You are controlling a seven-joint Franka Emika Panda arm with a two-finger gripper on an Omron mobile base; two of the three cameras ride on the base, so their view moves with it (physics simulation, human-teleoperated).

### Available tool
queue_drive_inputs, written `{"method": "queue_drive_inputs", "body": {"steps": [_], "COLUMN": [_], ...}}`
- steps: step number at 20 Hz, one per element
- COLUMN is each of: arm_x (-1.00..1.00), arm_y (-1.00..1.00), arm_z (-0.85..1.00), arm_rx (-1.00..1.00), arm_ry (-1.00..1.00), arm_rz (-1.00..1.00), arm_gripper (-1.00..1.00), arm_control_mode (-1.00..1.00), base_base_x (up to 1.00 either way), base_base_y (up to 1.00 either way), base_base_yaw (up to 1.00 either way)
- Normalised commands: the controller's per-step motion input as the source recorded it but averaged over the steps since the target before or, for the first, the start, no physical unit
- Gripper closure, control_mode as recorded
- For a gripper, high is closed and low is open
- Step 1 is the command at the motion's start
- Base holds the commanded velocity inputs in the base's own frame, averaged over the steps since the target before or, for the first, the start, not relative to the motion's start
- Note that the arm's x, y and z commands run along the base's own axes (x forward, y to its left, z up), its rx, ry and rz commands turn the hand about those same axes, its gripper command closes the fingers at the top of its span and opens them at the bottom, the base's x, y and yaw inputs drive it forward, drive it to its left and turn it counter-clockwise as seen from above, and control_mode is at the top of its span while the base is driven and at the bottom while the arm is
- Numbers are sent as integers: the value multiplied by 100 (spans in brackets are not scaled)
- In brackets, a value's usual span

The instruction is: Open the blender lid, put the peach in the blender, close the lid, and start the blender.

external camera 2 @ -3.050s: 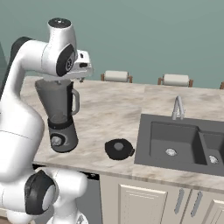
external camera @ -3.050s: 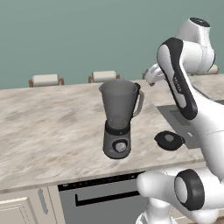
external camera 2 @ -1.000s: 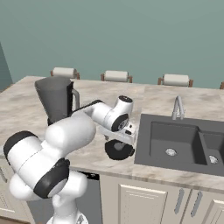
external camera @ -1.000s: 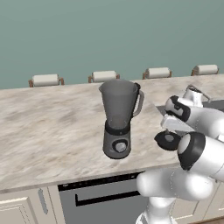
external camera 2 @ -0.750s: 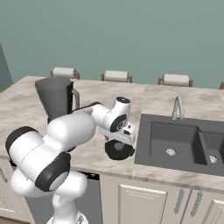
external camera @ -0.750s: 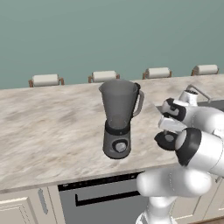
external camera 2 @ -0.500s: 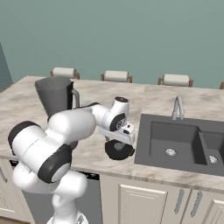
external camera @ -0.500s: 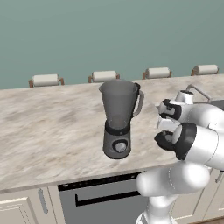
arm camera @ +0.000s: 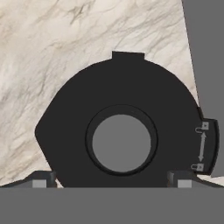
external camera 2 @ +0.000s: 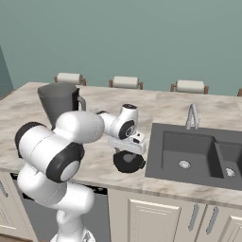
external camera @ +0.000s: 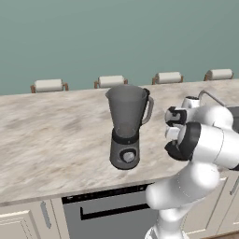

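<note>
The blender lid [arm camera: 122,135], a flat matte-black disc with a round grey knob and a small double-arrow mark, no lettering, lies on the veined marble counter [external camera 2: 101,160] beside the sink [external camera 2: 189,151]. The gripper [arm camera: 111,178] hovers over it, spread wide, holding nothing. The smoky tapered blender [external camera: 126,126] stands upright, lidless, to the left.

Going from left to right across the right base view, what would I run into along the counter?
Tall grey blender with smoky jar → round black blender lid lying flat under the open pincer → dark sunken sink with its metal tap.
</note>
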Motion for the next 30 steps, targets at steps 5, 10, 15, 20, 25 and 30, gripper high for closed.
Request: {"method": "queue_drive_inputs", "body": {"steps": [5,10,15,20,25,30], "arm_x": [0,-2,9,8,7,0], "arm_y": [-1,0,0,0,1,7], "arm_z": [-23,-26,-11,-2,-8,-32], "arm_rx": [-1,0,0,0,0,0], "arm_ry": [0,0,0,0,0,0], "arm_rz": [0,0,0,0,0,0], "arm_gripper": [-100,-100,-100,-100,100,100], "arm_control_mode": [-100,-100,-100,-100,-100,-100], "base_base_x": [0,0,0,0,0,0], "base_base_y": [0,0,0,0,0,0], "base_base_yaw": [0,0,0,0,0,0]}}
